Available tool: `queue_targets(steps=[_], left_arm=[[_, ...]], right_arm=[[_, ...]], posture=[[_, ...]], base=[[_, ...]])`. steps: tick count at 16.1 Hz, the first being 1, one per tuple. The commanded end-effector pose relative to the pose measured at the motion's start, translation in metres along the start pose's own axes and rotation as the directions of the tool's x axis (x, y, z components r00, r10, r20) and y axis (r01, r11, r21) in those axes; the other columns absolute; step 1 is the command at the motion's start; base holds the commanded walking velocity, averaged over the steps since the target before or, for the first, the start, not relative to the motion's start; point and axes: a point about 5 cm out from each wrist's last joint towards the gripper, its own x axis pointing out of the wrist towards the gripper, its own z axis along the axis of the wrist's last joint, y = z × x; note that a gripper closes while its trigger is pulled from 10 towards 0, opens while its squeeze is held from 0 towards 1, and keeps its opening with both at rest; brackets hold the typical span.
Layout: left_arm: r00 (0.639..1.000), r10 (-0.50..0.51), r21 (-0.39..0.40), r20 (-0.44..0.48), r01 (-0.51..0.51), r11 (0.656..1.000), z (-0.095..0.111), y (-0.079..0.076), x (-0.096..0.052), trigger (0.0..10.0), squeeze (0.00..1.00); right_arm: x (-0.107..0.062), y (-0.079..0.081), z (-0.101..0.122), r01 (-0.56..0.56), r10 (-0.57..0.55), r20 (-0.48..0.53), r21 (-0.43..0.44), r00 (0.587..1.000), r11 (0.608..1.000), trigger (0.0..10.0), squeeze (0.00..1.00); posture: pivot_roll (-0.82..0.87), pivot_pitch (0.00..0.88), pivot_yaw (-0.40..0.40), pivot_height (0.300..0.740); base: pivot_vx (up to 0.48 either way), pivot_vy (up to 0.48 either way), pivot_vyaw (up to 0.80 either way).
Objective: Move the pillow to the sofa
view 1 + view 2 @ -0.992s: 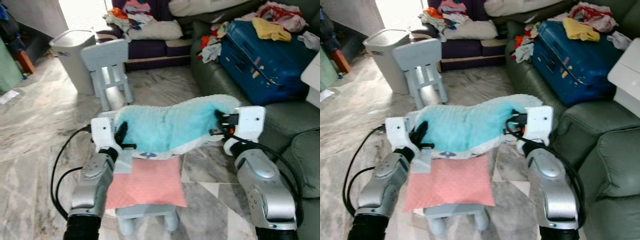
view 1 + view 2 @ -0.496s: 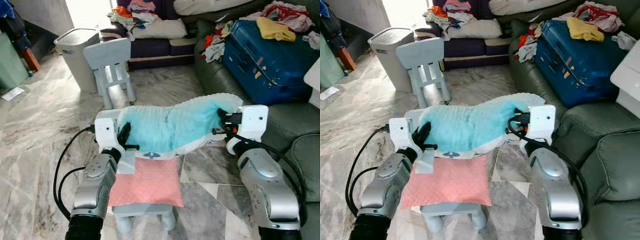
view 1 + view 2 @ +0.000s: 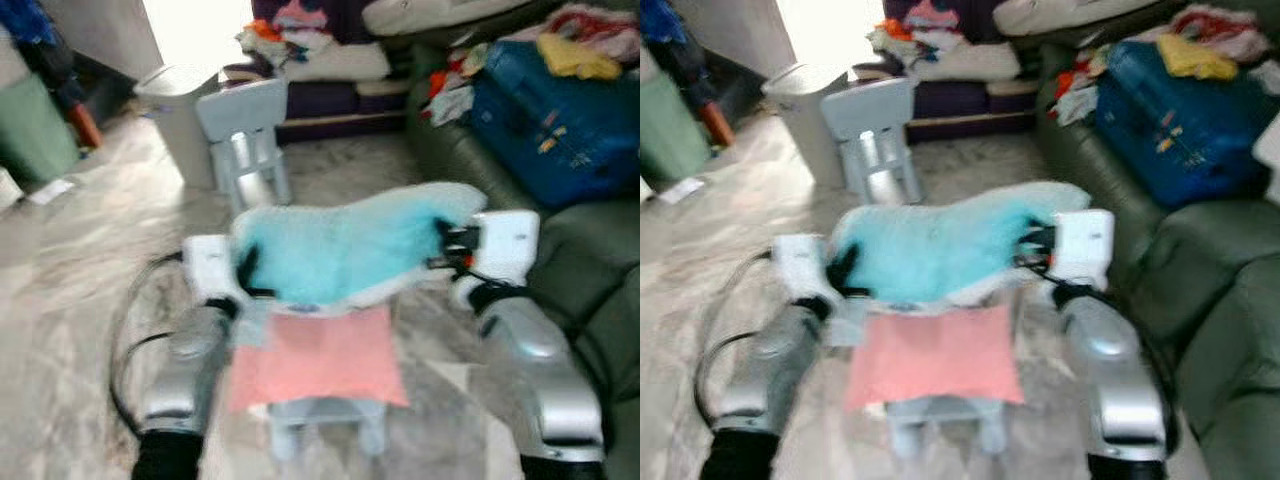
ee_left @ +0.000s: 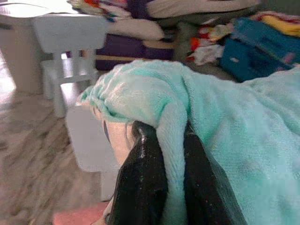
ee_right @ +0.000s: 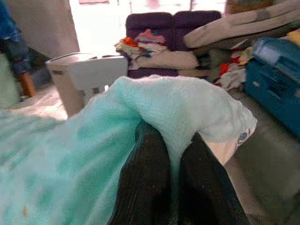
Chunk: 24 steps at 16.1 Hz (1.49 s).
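Bin (image 3: 178,110), pale grey, stands at far left on the marble floor (image 3: 70,260), w/ a light-blue kids' chair (image 3: 243,135) just beside it. Nearer the robot, left gripper (image 4: 161,187) is clamped on the left end of a fluffy turquoise pillow (image 3: 345,245); fabric is pinched between both black fingers (image 4: 140,183). Pillow hangs in the air between the arms, over a pink cushion (image 3: 320,355) lying on a small pale stool (image 3: 325,420). Right gripper (image 5: 171,185) is closed on the pillow's right end. At right: dark green sofa (image 3: 590,260) carrying a blue suitcase (image 3: 550,120) and loose clothes (image 3: 575,50). Head views are blurred.
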Motion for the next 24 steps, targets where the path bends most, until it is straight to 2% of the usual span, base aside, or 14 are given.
queue_targets(steps=[1,5,8,13,15,16,19,24], left_arm=[[0.999,0.024,0.028,0.031,-0.025,0.999,0.009,0.008,-0.001,10.0,0.0],[0.999,-0.014,0.071,0.044,0.01,0.997,0.009,0.006,-0.001,10.0,0.0],[0.999,0.0,0.075,0.05,-0.004,0.997,0.01,0.008,0.001,10.0,0.0],[0.997,-0.051,0.119,0.064,0.043,0.992,0.014,0.003,0.001,10.0,0.0],[0.996,-0.053,0.104,0.067,0.046,0.993,0.015,0.003,0.002,10.0,0.0],[0.997,-0.043,0.083,0.061,0.038,0.996,0.014,0.004,0.003,10.0,0.0],[0.997,-0.05,0.109,0.065,0.043,0.993,0.014,0.003,0.004,10.0,0.0],[0.996,-0.066,0.081,0.056,0.061,0.995,0.011,-0.002,0.004,10.0,0.0]], right_arm=[[0.0,0.009,0.008,-0.028,0.027,0.039,0.012,0.999,1.0,10.0,0.0],[0.0,0.009,0.009,-0.026,0.025,0.044,0.009,0.999,1.0,10.0,0.0],[0.001,0.009,0.009,-0.023,0.023,0.045,0.009,0.999,1.0,10.0,0.0],[0.0,0.008,0.01,-0.027,0.026,0.047,0.013,0.999,1.0,10.0,0.0],[0.001,0.007,0.01,-0.029,0.028,0.049,0.016,0.998,0.999,10.0,0.0],[0.001,0.007,0.01,-0.024,0.023,0.038,0.023,0.999,0.999,10.0,0.0],[0.001,0.007,0.009,-0.024,0.023,0.034,0.021,0.999,0.999,10.0,0.0],[0.0,0.006,0.01,-0.024,0.024,0.032,0.014,0.999,1.0,10.0,0.0]], posture=[[-0.24,0.0,0.08,0.74],[-0.24,0.0,0.081,0.74],[-0.24,0.0,0.083,0.74],[-0.24,0.0,0.079,0.74],[-0.24,0.0,0.08,0.74],[-0.24,0.0,0.079,0.74],[-0.25,0.0,0.074,0.74],[-0.26,0.0,0.074,0.74]], base=[[0.0,0.48,0.0],[0.0,0.48,0.0],[0.0,0.424,0.0],[0.0,0.0,0.0],[0.0,0.0,0.0],[0.0,0.0,-0.63],[0.0,0.0,-0.73],[0.0,0.0,-0.73]])
